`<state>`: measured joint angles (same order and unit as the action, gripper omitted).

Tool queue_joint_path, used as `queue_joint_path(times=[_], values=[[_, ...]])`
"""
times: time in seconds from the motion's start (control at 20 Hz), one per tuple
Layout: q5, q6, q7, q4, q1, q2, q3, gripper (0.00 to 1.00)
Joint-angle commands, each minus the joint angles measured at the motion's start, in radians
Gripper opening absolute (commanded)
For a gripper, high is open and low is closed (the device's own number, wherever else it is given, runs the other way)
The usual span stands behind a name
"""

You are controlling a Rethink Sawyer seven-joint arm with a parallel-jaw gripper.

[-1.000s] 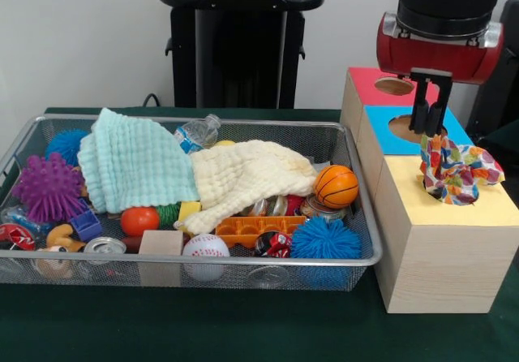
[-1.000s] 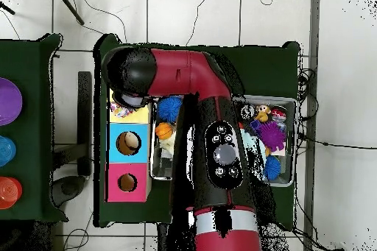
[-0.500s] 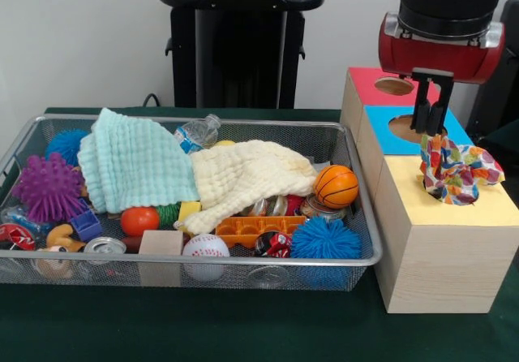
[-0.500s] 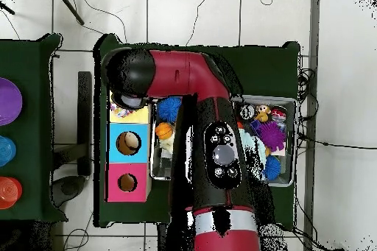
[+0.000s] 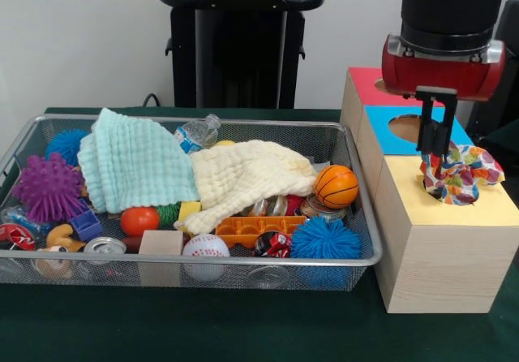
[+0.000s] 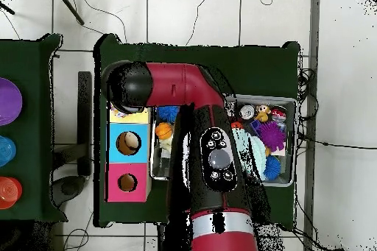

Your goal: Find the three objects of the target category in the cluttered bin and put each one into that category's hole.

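A multicoloured patterned cloth (image 5: 459,175) lies bunched on the yellow top (image 5: 495,208) of the wooden sorting box, over that section's hole. My gripper (image 5: 434,159) hangs straight above the cloth's left part, its two fingers close together and shut, their tips down in the folds. In the wire bin (image 5: 243,260) lie a mint-green cloth (image 5: 134,163) and a pale yellow cloth (image 5: 243,175), draped over other items. In the overhead view the arm's black head (image 6: 127,87) covers the gripper and the patterned cloth, beside the yellow section (image 6: 129,116).
The box also has a blue section with a hole (image 5: 403,127) and a red section with a hole (image 5: 393,86). The bin holds a small basketball (image 5: 336,186), a baseball (image 5: 205,248), spiky balls (image 5: 49,187), cans, blocks and a plastic bottle (image 5: 197,132).
My gripper has come down and slightly right, from just above the patterned cloth to pressing into it. The cloth and the bin's contents have stayed where they were.
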<state>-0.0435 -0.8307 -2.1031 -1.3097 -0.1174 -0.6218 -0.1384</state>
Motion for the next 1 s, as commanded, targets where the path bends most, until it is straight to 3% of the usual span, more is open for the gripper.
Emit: queue_joint_path(times=[0.05,0.45,0.8,1.0], values=[[-0.017,0.166,-0.073,-0.206,0.018,-0.015,-0.047,0.00],[0.013,0.178,-0.107,-0.213,0.052,-0.024,-0.020,0.00],[0.049,-0.036,-0.097,-0.198,0.058,-0.069,-0.006,0.00],[0.064,-0.082,-0.081,-0.237,0.048,-0.102,-0.008,0.00]])
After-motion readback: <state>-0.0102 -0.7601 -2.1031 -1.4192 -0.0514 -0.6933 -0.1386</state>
